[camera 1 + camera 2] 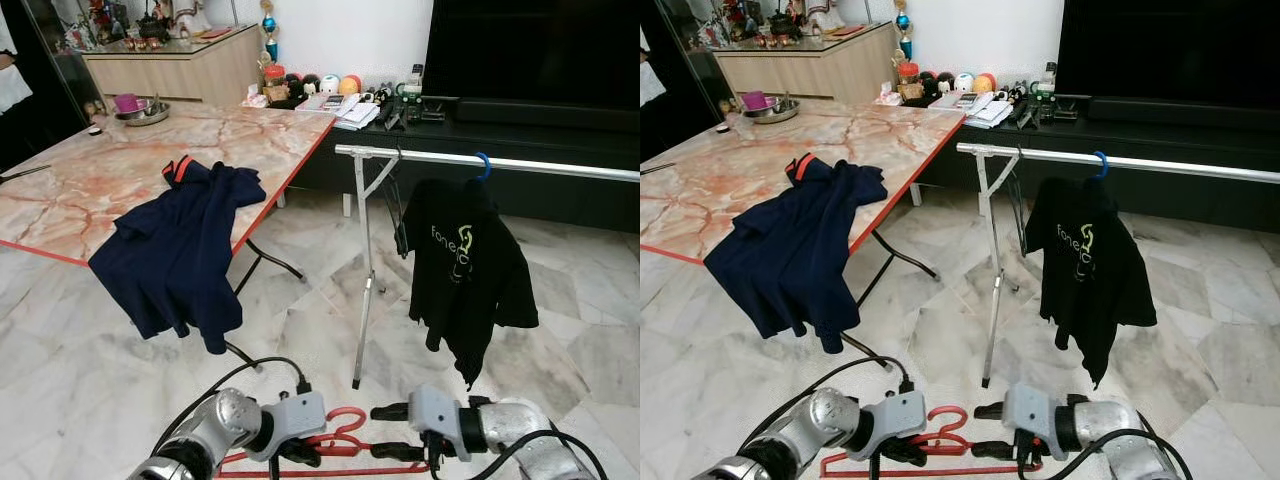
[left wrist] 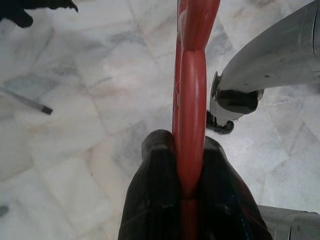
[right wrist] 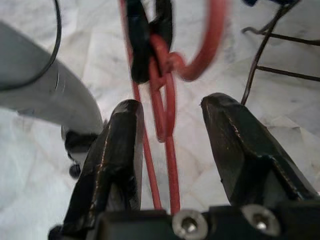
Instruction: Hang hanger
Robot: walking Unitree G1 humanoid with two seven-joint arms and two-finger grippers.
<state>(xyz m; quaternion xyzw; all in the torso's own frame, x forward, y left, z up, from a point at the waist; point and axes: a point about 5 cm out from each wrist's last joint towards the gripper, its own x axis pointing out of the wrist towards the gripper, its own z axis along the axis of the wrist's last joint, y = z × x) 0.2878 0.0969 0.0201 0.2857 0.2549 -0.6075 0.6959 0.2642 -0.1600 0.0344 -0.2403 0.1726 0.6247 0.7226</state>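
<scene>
Your left gripper (image 1: 300,452) sits at the bottom centre of the head view, clenched on the red hanger (image 1: 340,432). In the left wrist view the two black fingers (image 2: 155,195) squeeze the hanger's red plastic from both sides. The hanger is low in the frame, between your two grippers, its hook curling up at centre bottom and its bar running along the lower edge.

Your right gripper (image 1: 392,432) is just right of the hanger, pointing toward it. Its fingers (image 3: 115,155) are spread apart in the right wrist view, with the hanger's red wires passing between them; you can't tell if either finger touches the wire. So it's released, not gripping.

Drying rack (image 1: 520,163) crosses the upper right of the frame, a silver rail on a thin leg. A black shirt (image 1: 462,265) hangs from it on a blue hook (image 1: 484,163), right of centre.

Table (image 1: 90,190) with a marble-pattern top fills the upper left. A navy shirt (image 1: 180,250) drapes over its near edge, centre left. Metal bowl (image 1: 145,112) at the table's far end, top left. Marble tile floor (image 1: 560,340) below everything.
</scene>
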